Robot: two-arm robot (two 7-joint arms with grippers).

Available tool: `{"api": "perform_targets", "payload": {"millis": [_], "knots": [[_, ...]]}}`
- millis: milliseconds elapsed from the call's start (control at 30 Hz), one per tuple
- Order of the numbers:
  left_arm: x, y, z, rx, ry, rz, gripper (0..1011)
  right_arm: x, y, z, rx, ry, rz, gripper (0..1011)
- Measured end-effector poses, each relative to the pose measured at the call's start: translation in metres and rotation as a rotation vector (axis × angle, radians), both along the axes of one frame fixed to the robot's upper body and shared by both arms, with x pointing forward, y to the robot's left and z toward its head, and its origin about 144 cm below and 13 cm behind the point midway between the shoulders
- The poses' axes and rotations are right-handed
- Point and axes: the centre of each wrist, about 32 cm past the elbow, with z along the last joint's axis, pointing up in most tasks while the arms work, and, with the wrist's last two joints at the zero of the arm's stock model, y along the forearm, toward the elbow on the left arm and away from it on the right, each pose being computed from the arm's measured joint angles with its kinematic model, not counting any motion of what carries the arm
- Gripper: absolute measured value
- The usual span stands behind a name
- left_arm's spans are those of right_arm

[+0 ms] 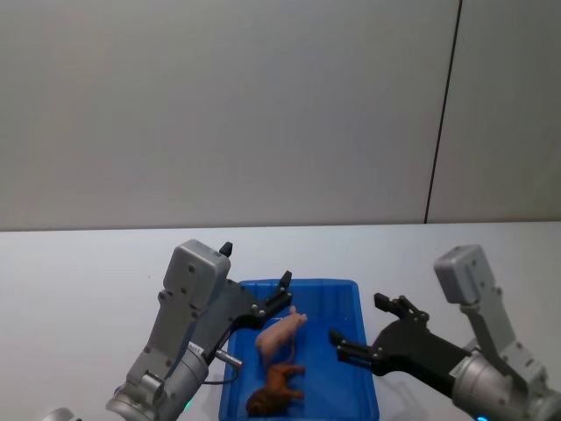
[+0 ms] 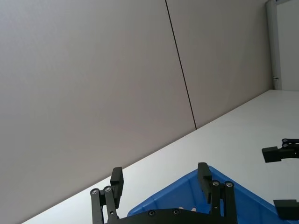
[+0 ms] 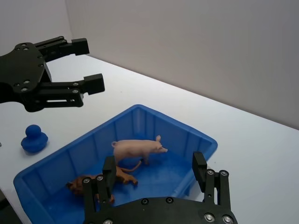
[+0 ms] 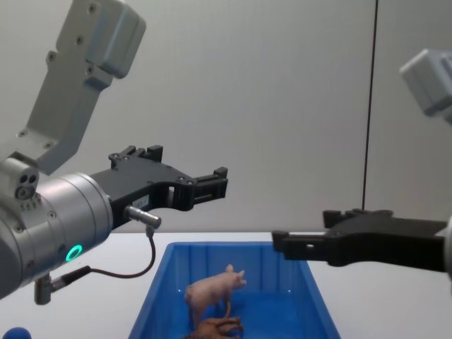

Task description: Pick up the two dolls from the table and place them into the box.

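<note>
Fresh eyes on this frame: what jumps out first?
The bright blue box in the middle of the white table stands out first, with the pink pig standing and the brown lion lying just nearer the robot, both inside it. Next come the black left gripper and right gripper, both open and empty, hanging over the box's left and right sides.

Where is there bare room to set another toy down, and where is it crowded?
Free: the white table between the blue bin's far wall and the room wall, and the bin floor to the right of the pig. Crowded: the bin's left side, where pig and lion sit, with the open left hand and right hand flanking.
</note>
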Motion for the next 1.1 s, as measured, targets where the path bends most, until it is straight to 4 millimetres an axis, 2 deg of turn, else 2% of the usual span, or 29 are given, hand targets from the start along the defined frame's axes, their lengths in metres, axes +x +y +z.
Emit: {"api": "perform_targets", "payload": {"millis": [467, 733, 1100], "knots": [[0.000, 0.000, 0.000, 0.001, 0.001, 0.000, 1001, -0.014, -0.033, -0.007, -0.011, -0.032, -0.037, 1001], [-0.005, 0.005, -0.002, 0.011, 0.015, 0.025, 1002, -0.018, -0.041, -0.009, -0.015, -0.040, -0.046, 1001], [-0.026, 0.022, -0.013, 0.009, 0.085, 0.141, 1001, -0.021, -0.047, -0.010, -0.017, -0.045, -0.051, 1001]]}}
